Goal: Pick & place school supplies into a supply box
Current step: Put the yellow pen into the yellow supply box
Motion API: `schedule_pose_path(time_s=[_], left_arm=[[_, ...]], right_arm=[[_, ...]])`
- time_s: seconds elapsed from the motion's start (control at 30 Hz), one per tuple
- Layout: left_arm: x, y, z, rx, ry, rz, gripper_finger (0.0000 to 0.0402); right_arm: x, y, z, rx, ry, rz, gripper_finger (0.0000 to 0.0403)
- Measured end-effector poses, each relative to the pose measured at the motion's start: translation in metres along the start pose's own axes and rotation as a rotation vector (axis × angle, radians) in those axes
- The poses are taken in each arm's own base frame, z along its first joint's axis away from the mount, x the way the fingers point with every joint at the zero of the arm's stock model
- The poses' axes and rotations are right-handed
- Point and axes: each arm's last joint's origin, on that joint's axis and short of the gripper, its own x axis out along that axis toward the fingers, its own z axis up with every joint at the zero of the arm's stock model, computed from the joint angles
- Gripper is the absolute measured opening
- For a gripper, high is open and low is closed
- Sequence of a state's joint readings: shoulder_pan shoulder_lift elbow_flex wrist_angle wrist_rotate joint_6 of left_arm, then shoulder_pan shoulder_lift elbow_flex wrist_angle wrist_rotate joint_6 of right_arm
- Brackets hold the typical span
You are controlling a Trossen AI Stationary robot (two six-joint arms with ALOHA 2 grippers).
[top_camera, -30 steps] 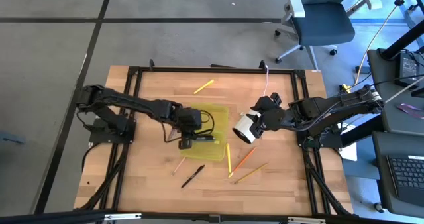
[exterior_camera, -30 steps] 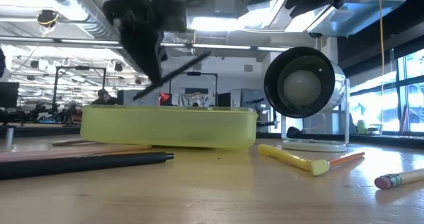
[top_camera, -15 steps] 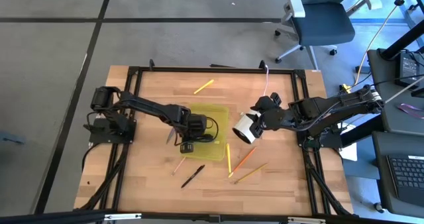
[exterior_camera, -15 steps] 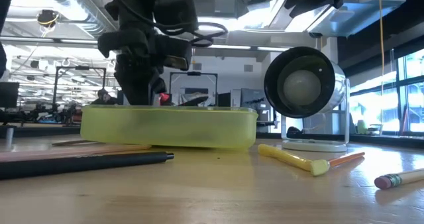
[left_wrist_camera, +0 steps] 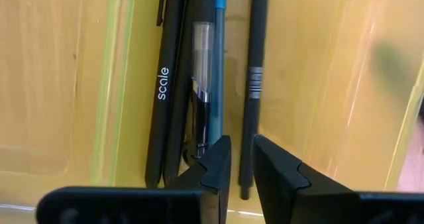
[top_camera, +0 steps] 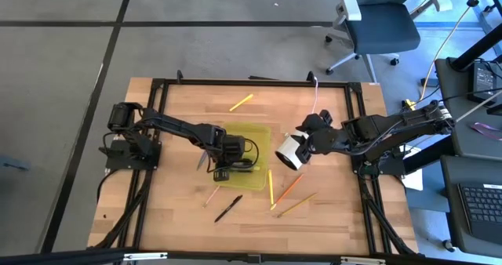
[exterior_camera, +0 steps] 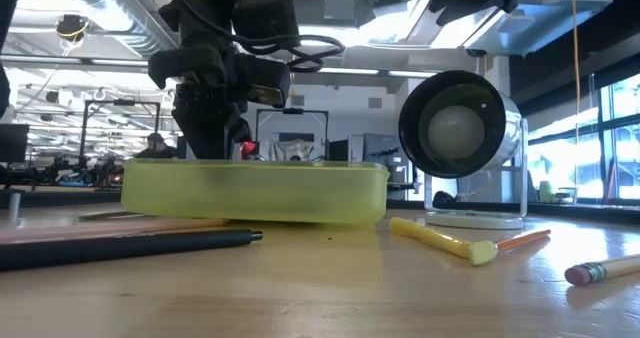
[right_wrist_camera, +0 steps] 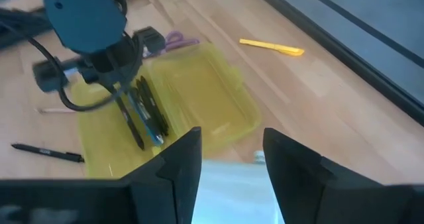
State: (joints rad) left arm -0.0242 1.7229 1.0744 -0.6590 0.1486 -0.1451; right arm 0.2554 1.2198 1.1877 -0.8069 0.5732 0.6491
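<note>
**A:** so where's the left tool point(top_camera: 220, 173) sitting? Down inside the box point(top_camera: 263, 136), right at its near end. From the wrist camera its two dark fingers point(left_wrist_camera: 213, 166) stand slightly apart and a thin black pen point(left_wrist_camera: 252, 91) runs up from the gap between them. Can't tell if they're actually pinching it or just straddling it.

**B:** what else is in the box?

**A:** a black pen point(left_wrist_camera: 161, 85) with white lettering, a clear-barrelled pen point(left_wrist_camera: 201, 65), and a blue one point(left_wrist_camera: 219, 58), all lying side by side along one wall, just beside the thin pen. The box is shallow, rectangular, see-through yellow-green plastic with rounded corners, sitting mid-bench point(top_camera: 180, 100) on pale wood planks.

**B:** and the right tool point(top_camera: 302, 143)?

**A:** just past the box's right side, fingers spread above a white cylinder point(top_camera: 287, 151), smooth and round. Loose on the bench: a yellow marker point(top_camera: 241, 103) behind the box, a black pen point(top_camera: 228, 208), and orange and yellow pencils point(top_camera: 290, 186) in front.
</note>
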Motion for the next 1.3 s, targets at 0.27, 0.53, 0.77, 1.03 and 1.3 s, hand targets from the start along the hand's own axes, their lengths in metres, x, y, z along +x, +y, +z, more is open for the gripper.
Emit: schedule_pose_path(time_s=[0.27,0.53,0.77,1.03,1.3], left_arm=[[-0.004,0.000,0.000,0.003,-0.009,-0.001,0.0049],[-0.017,-0.001,-0.002,0.005,-0.037,0.000,0.0056],[-0.038,0.004,-0.004,-0.013,-0.094,0.013,0.0051],[-0.065,0.017,-0.015,-0.024,-0.104,0.106,0.0058],[-0.083,0.027,-0.022,-0.039,-0.134,0.177,0.0057]], right_arm=[[-0.001,0.007,0.009,0.039,-0.081,0.062,0.0165],[-0.002,0.009,0.008,0.091,-0.077,0.091,0.0165],[0.001,0.023,0.000,0.167,0.026,0.197,0.0165],[0.003,0.057,-0.014,0.193,0.098,0.231,0.0162],[0.012,0.093,-0.033,0.289,0.285,0.161,0.0133]])
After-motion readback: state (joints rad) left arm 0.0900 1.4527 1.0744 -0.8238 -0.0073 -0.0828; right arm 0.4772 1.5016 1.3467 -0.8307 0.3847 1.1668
